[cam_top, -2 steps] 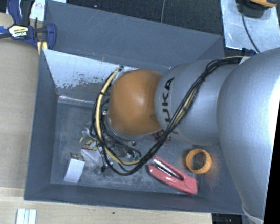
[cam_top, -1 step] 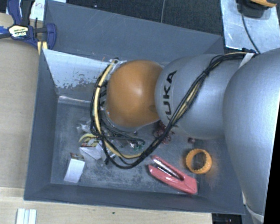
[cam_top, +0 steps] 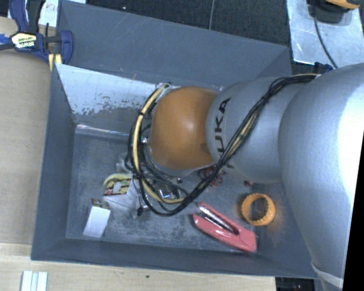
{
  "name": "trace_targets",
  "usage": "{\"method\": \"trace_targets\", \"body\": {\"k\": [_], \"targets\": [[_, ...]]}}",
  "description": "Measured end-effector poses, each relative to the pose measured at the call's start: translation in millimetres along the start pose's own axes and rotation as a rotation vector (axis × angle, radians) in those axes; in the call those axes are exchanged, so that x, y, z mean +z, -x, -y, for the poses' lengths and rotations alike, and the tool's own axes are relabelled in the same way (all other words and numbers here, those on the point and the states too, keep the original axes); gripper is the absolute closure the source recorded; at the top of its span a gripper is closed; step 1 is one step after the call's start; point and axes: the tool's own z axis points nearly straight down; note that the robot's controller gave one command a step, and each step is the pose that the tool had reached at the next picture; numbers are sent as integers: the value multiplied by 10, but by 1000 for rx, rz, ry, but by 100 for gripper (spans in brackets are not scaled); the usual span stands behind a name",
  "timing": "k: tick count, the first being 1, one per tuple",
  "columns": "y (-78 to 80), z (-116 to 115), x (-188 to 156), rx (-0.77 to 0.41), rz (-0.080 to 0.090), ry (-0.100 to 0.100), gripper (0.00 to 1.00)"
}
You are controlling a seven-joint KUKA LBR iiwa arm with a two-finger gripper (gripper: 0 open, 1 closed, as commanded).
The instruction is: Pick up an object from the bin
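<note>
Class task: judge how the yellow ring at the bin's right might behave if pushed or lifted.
The yellow ring seems to lie nearly flat on the bin floor, so a push would probably slide it rather than roll it. It looks small and hollow, so likely light. Its rounded rim may slip from a pinch.
</note>
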Motion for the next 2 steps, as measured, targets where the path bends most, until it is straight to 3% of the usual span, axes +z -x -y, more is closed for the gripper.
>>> {"method": "trace_targets", "body": {"k": [1,2], "targets": [[-282,-838,71,-688,9,-5,100],[-288,-861,73,-688,9,-2,100]]}}
